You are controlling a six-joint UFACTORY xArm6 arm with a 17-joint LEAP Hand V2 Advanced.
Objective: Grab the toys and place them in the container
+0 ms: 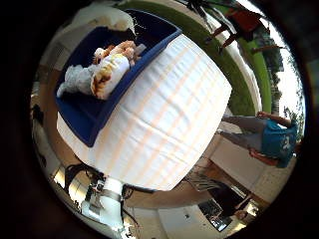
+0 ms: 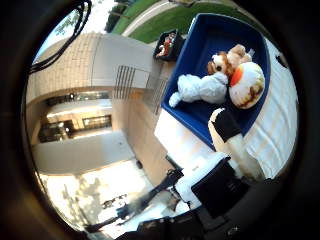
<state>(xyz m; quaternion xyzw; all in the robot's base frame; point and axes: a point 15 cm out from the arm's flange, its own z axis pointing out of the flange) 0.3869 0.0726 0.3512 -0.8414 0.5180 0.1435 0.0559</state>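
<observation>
We see soft, light plush toys (image 2: 215, 80) already in the blue container (image 2: 200, 35) at upper right, easiest squeezed mid-body, while our hand (image 2: 227, 137) holds nothing, fingers relaxed.

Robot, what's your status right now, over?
Hand empty, fingers straight. Four soft toys in the blue container on the white tablecloth. Nothing in the way.

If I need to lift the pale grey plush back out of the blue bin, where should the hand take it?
Probably by the grey plush body's middle, coming from above through the blue bin's open top. It lies flat on the bin floor, with the round orange-and-white toy and brown-and-white plush dog pressed against one side; the other side is free.
</observation>
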